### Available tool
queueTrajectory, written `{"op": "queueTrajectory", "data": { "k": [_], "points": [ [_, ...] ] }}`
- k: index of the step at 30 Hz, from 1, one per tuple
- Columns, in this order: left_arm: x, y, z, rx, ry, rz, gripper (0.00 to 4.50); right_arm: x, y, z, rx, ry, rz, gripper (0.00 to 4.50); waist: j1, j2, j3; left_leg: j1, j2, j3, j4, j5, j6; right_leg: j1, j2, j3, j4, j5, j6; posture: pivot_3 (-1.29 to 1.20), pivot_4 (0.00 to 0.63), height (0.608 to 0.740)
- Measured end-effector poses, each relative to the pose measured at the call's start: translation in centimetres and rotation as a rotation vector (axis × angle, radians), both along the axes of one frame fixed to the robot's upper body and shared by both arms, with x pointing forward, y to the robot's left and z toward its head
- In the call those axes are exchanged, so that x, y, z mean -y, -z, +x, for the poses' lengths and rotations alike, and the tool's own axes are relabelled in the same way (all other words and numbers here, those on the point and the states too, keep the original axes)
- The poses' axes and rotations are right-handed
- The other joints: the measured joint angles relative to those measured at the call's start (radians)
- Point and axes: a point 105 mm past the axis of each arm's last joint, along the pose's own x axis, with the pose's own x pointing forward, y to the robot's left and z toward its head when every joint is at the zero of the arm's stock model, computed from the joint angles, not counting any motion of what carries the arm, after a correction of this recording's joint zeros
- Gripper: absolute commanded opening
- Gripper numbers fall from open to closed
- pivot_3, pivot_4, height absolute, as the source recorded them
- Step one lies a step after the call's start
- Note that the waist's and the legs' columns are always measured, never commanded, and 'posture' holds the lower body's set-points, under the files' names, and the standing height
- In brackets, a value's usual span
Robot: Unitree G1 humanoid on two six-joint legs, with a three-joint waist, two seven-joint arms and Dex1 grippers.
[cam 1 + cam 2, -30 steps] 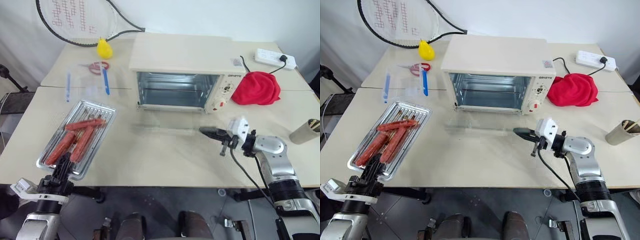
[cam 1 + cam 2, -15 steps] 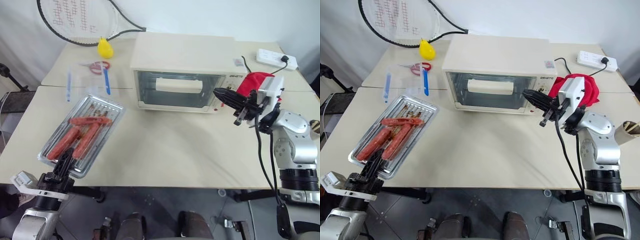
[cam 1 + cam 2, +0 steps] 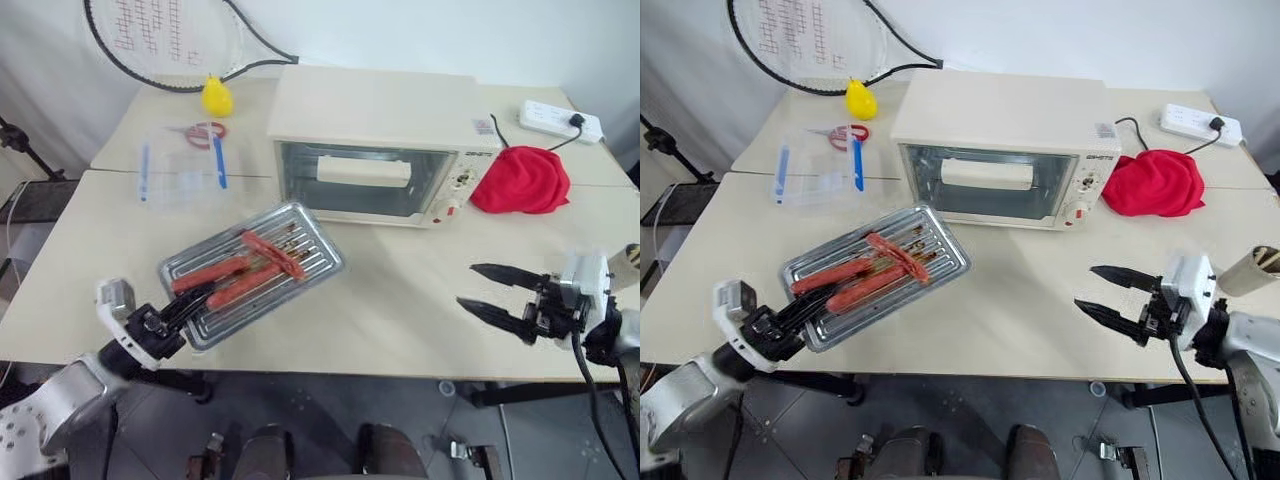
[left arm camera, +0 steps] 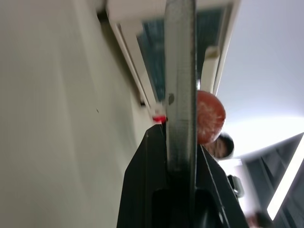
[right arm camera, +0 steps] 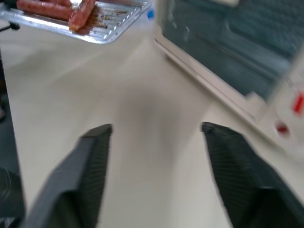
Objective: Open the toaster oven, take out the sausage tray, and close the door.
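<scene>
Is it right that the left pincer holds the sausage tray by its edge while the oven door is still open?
Not quite: the door is shut, as the left eye view shows. The left pincer does hold the sausage tray by its edge.

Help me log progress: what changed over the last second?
The door went from open to shut. The right gripper drew back from it and opened. The left gripper, clamped on the sausage tray, swung it toward the table's middle. The toaster oven and red cloth stayed put.
</scene>
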Motion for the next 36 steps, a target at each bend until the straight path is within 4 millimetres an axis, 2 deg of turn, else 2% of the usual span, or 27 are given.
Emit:
{"op": "queueTrajectory", "data": {
  "k": [1, 5, 11, 18, 23, 26, 27, 29, 32, 36],
  "points": [
    [0.6, -0.1, 0.6, -0.009, 0.050, 0.005, 0.00, 0.4, 0.1, -0.6, -0.006, 0.021, -0.012, 4.46, 0.000, 0.000, 0.000, 0.000, 0.000, 0.000, 0.000, 0.000, 0.000, 0.000, 0.000, 0.000, 0.000, 0.000, 0.000, 0.00, 0.150, 0.740],
    [3.3, -0.8, 3.5, -0.049, 0.224, -0.010, 0.00, 1.8, 0.8, -3.0, -0.044, 0.107, -0.049, 4.49, 0.013, 0.000, 0.000, -0.001, -0.001, 0.000, 0.000, 0.001, -0.001, 0.000, 0.000, -0.001, 0.001, 0.000, 0.000, 0.00, 0.150, 0.740],
    [6.9, -0.3, 6.1, -0.166, 0.410, 0.060, 0.00, 2.2, 0.7, -5.2, -0.045, 0.206, -0.059, 4.49, 0.008, -0.001, 0.000, 0.000, -0.002, 0.000, 0.000, 0.001, -0.001, 0.000, 0.000, 0.000, 0.001, 0.001, 0.001, 0.00, 0.150, 0.740],
    [10.4, 1.4, 7.1, -0.216, 0.514, 0.140, 0.00, 2.1, 0.6, -7.0, -0.046, 0.268, -0.053, 4.49, 0.001, -0.001, 0.000, -0.001, -0.001, 0.006, -0.002, 0.001, -0.002, -0.001, 0.001, -0.001, -0.001, 0.000, 0.001, 0.00, 0.150, 0.740],
    [12.7, 2.1, 7.3, -0.154, 0.569, 0.279, 0.00, 2.1, 0.8, -7.6, -0.049, 0.294, -0.050, 4.49, 0.009, -0.001, 0.000, -0.001, -0.002, 0.008, -0.002, 0.002, -0.003, 0.000, 0.001, 0.000, -0.001, 0.001, 0.002, 0.00, 0.150, 0.740],
    [13.3, 2.4, 7.4, -0.102, 0.579, 0.334, 0.00, 2.1, 0.8, -7.8, -0.052, 0.302, -0.051, 4.49, 0.013, -0.001, 0.000, 0.000, -0.002, 0.008, -0.002, 0.002, -0.003, 0.000, 0.001, 0.000, -0.001, 0.001, 0.002, 0.00, 0.150, 0.740],
    [13.4, 2.5, 7.4, -0.092, 0.576, 0.340, 0.65, 2.1, 0.8, -7.9, -0.052, 0.304, -0.048, 4.50, 0.014, -0.001, 0.000, 0.000, -0.002, 0.008, -0.002, 0.002, -0.003, 0.000, 0.001, 0.000, -0.001, 0.001, 0.002, 0.00, 0.150, 0.740],
    [13.4, 2.9, 7.6, -0.081, 0.556, 0.354, 1.11, 2.0, 0.6, -7.9, -0.047, 0.300, -0.049, 4.50, 0.015, 0.000, -0.001, 0.000, -0.001, 0.008, -0.001, 0.002, -0.003, 0.000, 0.000, 0.000, -0.001, 0.001, 0.002, 0.00, 0.150, 0.740],
    [13.3, 3.6, 7.4, -0.073, 0.548, 0.385, 2.03, 1.8, 0.5, -7.9, -0.041, 0.296, -0.045, 4.50, 0.014, 0.000, -0.001, 0.000, -0.001, 0.008, -0.001, 0.002, -0.003, 0.000, 0.000, 0.000, -0.001, 0.001, 0.002, 0.00, 0.150, 0.740],
    [12.9, 3.2, 6.6, -0.033, 0.570, 0.376, 3.14, 1.8, 0.5, -7.9, -0.037, 0.294, -0.044, 4.50, 0.008, 0.000, -0.001, 0.000, -0.001, 0.008, -0.002, 0.002, -0.003, 0.000, 0.000, 0.000, -0.001, 0.001, 0.002, 0.00, 0.150, 0.740]
  ]
}}
